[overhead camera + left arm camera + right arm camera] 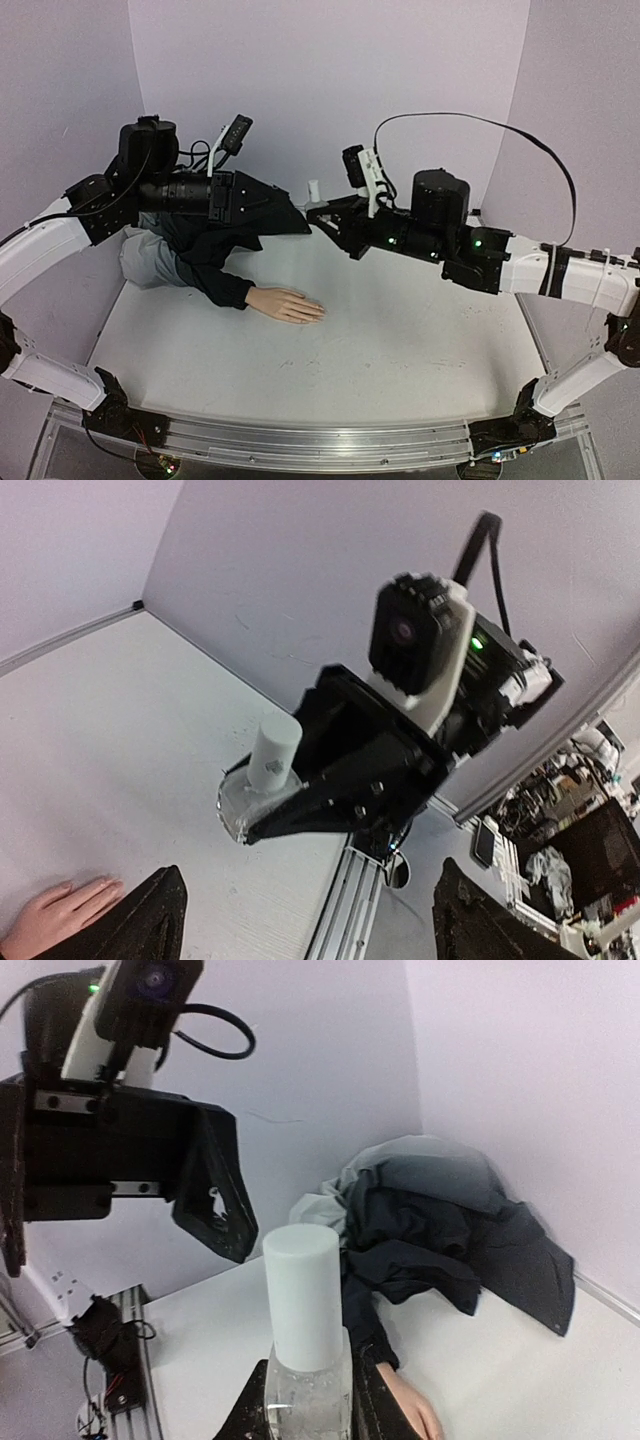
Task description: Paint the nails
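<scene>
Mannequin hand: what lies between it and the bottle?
Only bare table lies between the hand and the bottle. The left wrist view shows this best.

Light's soft and even in here, looks like it's from overhead, with just faint shadows on the white table (400, 340). Wrist views warp straight lines toward the edges, the close-up bottle (300, 1300) looks slightly soft, and the nails (318, 311) are too tiny to resolve.
</scene>
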